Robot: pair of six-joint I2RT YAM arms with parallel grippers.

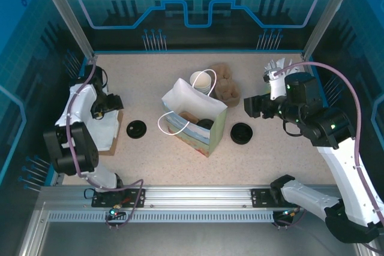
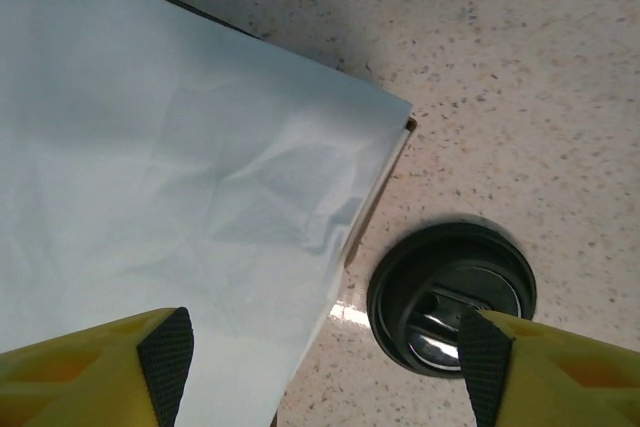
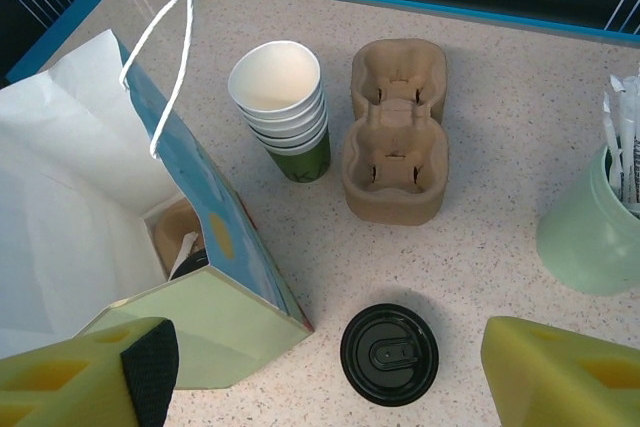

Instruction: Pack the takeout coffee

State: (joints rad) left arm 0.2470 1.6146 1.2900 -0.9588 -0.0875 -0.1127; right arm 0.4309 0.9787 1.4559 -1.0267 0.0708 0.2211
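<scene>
We judge the packing nearly done: the takeout coffee point(image 1: 205, 123), black-lidded, seems to sit inside the upright paper bag point(image 1: 217, 135) in the middle of the surface point(image 1: 150, 88). Our left hand point(image 2: 325, 355) and right hand point(image 3: 325, 365) both hover spread open and empty. Next, we should confirm the cup stands upright.

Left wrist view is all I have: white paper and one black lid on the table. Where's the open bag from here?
Observer: The paper bag stands open at table centre, to the right of that lid.
Operator: Anything packed?
Observer: A brown carrier sits inside, something dark beside it; I cannot tell what.
Operator: And the other arm?
Observer: The right gripper is open and empty, a second black lid on the table beneath it.
</scene>
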